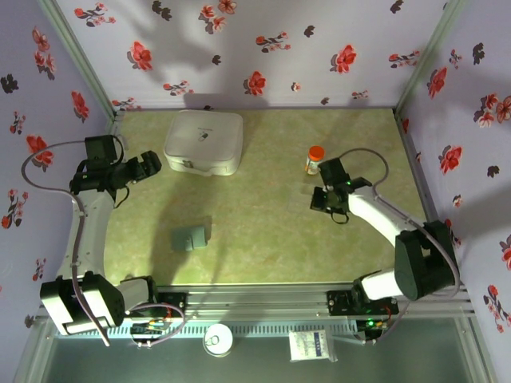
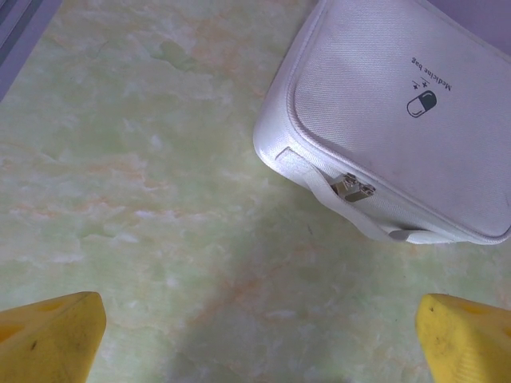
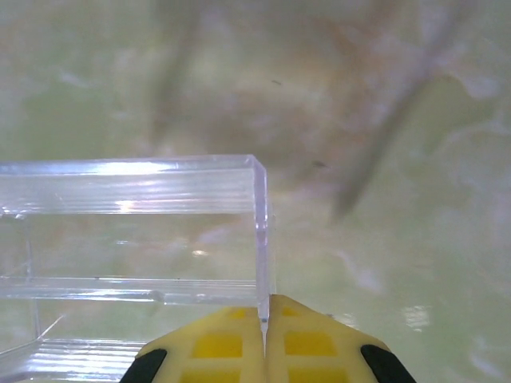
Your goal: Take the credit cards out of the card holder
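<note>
**Left side.** My left pincer point(image 1: 150, 165) hovers over the pale green marbled tabletop point(image 1: 271, 231), its tip pointing toward the white zipped fabric case point(image 1: 204, 142) at the back of the table. In the left wrist view, my two yellow fingertips point(image 2: 48, 335) stand wide apart at the lower corners, with nothing between them. My left pincer point(image 2: 259, 343) is just short of the case point(image 2: 399, 120) and not touching it. The lid is printed "Medicine bag" beside a two-tone capsule symbol. A small metal zip pull point(image 2: 353, 188) lies on the near side seam.

**Centre.** The small slate grey-blue card holder point(image 1: 189, 238) lies flat on the tabletop, toward the near edge. It is well apart from my left pincer, nearer the arm bases and a little to the right. It is farther still from my right pincer, which sits across the table. I cannot tell from above whether the holder is open.

**Right side.** My right pincer point(image 1: 326, 199) is low over the table, just on the near side of a small bottle with an orange cap point(image 1: 314, 159). No writing on the bottle can be read. In the right wrist view, my right pincer point(image 3: 264, 335) is clamped, yellow pads together, on the thin upright wall of a clear plastic tray point(image 3: 128, 191), at its corner edge.
</note>
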`<state>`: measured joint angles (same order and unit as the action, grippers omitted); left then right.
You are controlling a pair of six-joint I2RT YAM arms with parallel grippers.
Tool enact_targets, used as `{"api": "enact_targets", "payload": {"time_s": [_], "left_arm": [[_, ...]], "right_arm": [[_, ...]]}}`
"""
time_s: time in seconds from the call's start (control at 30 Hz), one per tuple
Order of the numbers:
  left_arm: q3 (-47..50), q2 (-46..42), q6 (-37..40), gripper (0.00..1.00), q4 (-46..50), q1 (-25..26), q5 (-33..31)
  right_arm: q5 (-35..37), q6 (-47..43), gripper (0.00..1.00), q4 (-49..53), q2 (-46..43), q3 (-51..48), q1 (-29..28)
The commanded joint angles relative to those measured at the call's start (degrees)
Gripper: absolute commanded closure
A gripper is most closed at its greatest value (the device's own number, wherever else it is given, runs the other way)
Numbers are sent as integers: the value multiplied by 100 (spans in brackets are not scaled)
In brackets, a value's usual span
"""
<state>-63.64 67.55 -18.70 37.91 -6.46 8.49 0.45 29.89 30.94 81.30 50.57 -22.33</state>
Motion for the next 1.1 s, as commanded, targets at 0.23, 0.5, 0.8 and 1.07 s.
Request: {"api": "enact_targets", "payload": {"time_s": [0.23, 0.5, 0.8, 1.07], "left_arm": [[61, 106, -99, 0, -128, -135, 505], [54, 205, -95, 0, -144, -146, 557], [65, 191, -82, 0, -130, -151, 562], [62, 220, -82, 0, -123, -147, 575]], "right_arm": [[165, -337, 93, 742, 2022, 2600, -743], [417, -534, 94, 1480, 3536, 4446, -879], [697, -581, 93, 1904, 4233, 5097, -845], [694, -549, 89, 1926, 4274, 5068, -791]]}}
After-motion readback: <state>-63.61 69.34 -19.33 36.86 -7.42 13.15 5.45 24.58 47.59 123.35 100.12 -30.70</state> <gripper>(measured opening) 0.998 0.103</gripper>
